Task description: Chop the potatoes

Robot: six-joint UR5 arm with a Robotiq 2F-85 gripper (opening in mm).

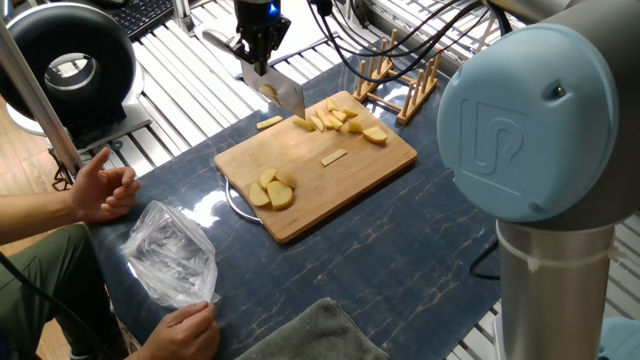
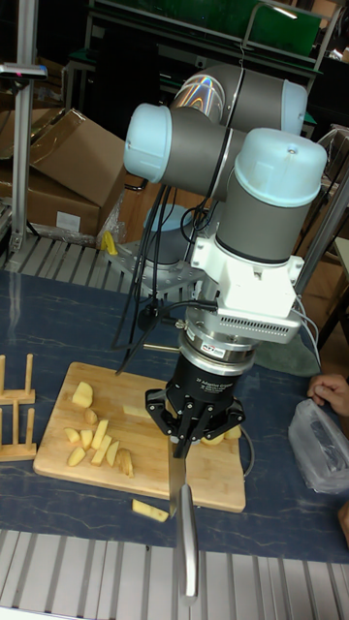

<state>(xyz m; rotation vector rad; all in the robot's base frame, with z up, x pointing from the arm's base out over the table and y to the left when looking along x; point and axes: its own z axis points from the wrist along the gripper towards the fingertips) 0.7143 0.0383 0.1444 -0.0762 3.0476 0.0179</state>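
A bamboo board [image 1: 350, 180] lies on the dark table. The potatoes sit on it in groups: cut sticks and wedges [image 1: 340, 119] at its far end, rounded halves [image 1: 271, 190] at the near left, and one stick [image 1: 334, 156] in the middle. Another piece [image 1: 268, 122] lies off the board on the table. My gripper [image 1: 262, 62] is shut on a knife, whose blade [image 1: 287, 97] hangs over the board's far left corner beside the cut pieces. In the tall fixed view the gripper [image 2: 180, 441] holds the knife [image 2: 177, 489] upright at the board's edge [image 2: 218, 499], near the stray piece [image 2: 150, 510].
A wooden rack [image 1: 400, 80] stands behind the board. A person's hands [image 1: 105, 190] and a clear plastic bag [image 1: 170, 255] are at the left. A grey towel [image 1: 310, 335] lies at the front edge. The arm's large joint [image 1: 530, 150] fills the right.
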